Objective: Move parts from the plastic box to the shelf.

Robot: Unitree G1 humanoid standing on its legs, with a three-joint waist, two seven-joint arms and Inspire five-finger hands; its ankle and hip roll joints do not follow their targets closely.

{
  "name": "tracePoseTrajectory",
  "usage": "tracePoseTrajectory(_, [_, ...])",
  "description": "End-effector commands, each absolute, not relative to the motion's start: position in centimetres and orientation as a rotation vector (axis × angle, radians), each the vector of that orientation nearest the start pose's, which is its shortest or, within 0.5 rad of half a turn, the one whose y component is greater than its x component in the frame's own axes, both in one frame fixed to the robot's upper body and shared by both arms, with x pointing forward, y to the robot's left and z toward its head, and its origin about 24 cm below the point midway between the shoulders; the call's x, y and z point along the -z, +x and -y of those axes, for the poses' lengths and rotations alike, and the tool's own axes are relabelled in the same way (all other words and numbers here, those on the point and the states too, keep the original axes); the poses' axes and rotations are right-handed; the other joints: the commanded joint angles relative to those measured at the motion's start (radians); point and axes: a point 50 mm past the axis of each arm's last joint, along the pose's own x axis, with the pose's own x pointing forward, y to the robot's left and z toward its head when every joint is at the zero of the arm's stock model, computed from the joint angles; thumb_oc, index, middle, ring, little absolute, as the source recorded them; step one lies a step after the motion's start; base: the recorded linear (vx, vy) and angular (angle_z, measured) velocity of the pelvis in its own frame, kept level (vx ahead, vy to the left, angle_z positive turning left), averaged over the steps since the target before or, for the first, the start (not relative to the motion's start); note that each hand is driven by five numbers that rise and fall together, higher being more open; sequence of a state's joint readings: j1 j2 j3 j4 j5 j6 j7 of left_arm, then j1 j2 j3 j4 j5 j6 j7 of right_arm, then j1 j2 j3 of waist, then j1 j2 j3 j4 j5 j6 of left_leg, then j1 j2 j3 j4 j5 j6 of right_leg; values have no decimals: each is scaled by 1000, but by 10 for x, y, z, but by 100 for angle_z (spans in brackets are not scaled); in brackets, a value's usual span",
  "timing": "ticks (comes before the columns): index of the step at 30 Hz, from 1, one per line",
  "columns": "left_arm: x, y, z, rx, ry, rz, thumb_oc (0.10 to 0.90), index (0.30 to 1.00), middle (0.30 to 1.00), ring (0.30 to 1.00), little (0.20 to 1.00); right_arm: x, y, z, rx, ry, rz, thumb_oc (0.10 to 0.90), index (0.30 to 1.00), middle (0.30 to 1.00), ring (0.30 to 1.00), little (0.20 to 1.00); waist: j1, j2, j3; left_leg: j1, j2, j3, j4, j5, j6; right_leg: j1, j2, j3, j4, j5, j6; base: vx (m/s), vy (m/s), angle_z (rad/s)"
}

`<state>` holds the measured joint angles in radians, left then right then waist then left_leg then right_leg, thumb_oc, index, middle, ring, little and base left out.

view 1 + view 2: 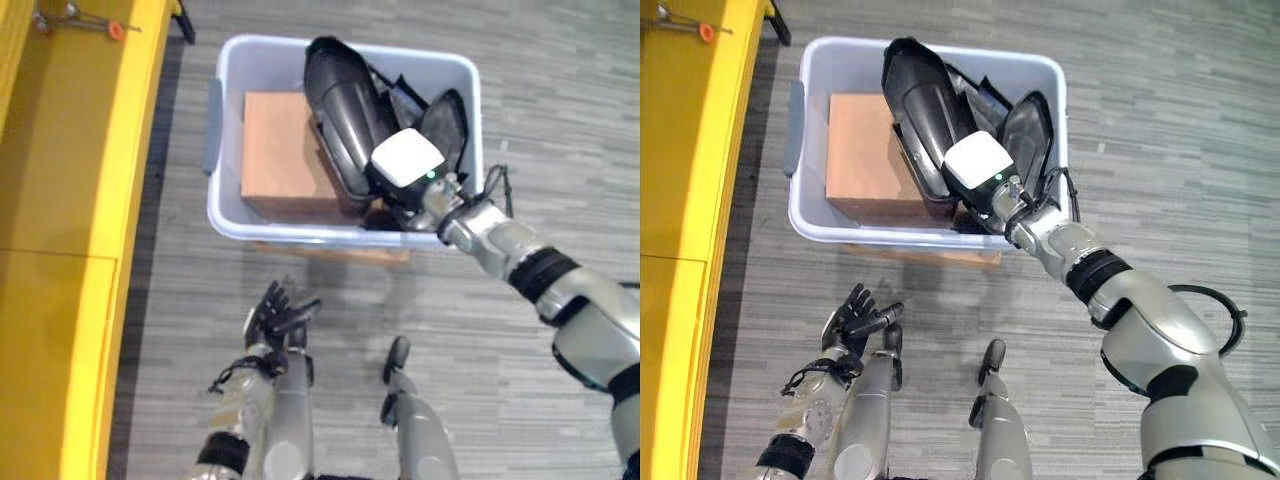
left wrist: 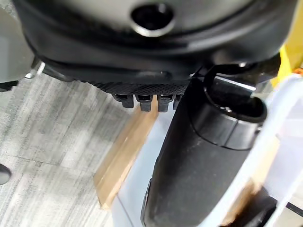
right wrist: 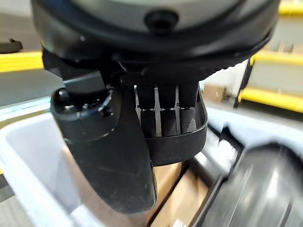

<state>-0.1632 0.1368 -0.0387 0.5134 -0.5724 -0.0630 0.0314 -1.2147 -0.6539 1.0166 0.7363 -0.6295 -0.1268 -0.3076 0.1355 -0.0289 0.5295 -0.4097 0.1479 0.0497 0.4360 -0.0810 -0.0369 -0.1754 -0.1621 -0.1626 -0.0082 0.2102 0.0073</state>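
Now right hand (image 3: pixel 142 118) grips black part (image 3: pixel 182 139) (fingers curled).

Pale plastic box (image 1: pixel 226 130) on a brown support, beside the yellow shelf (image 1: pixel 70 200). Inside: glossy black moulded parts (image 1: pixel 345 110) piled along the right side, tilted, one leaning over a brown cardboard box (image 1: pixel 280 150) against the left wall.

— Is any text, label, number or sign readable?
— No. The pale translucent plastic box (image 1: pixel 225 215), the plain brown cardboard carton (image 1: pixel 280 150) inside it and the yellow metal shelf (image 1: pixel 60 250) carry no legible print.
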Motion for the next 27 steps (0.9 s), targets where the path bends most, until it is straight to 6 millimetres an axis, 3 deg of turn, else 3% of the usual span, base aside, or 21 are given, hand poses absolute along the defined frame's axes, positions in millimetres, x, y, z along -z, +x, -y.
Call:
tracePoseTrajectory(1, [10, 278, -155, 7, -372, -209, 900, 1000, 1000, 1000, 1000, -309, 377, 112, 107, -1726, 1077, 400, 300, 300, 300, 300, 19, 41, -10, 214, 15, -16, -257, 165, -70, 133, -35, 3, 48, -113, -4, -39, -14, 0])
tracePoseTrajectory(6, [11, 278, -155, 18, -360, -221, 900, 1000, 1000, 1000, 1000, -312, 368, 107, 93, -1743, 1144, 400, 300, 300, 300, 300, 12, 53, -10, 309, 9, -6, -292, 172, -60, 211, -33, 7, 37, -119, -1, -7, -25, 0])
tracePoseTrajectory(10, [20, 272, -158, 18, -343, -264, 900, 1000, 1000, 1000, 1000, -295, 363, 103, 32, -1740, 1139, 400, 300, 300, 300, 300, 3, 65, -42, 393, 9, 0, -327, 184, -51, 279, -24, 15, 26, -119, 4, 15, -77, -2])
tracePoseTrajectory(16, [35, 259, -155, 17, -371, -325, 900, 1000, 1000, 1000, 1000, -268, 362, 95, -88, -1752, 1097, 400, 300, 300, 300, 300, -9, 80, -142, 429, 21, 1, -345, 194, -39, 304, -5, 24, 34, -121, 13, 34, -96, -2])
tracePoseTrajectory(21, [41, 251, -153, 12, -394, -350, 900, 1000, 1000, 1000, 1000, -249, 362, 82, -207, -1758, 1063, 400, 300, 300, 300, 300, -17, 86, -191, 448, 45, 6, -336, 195, -24, 326, 22, 30, 63, -122, 25, 1, -161, -6])
tracePoseTrajectory(27, [45, 242, -157, -35, -451, -356, 900, 1000, 1000, 1000, 1000, -242, 360, 56, -313, -1751, 1087, 400, 300, 300, 300, 300, 3, 80, -183, 434, 87, 3, -292, 192, 0, 342, 68, 24, 85, -113, 40, -53, -243, -6])
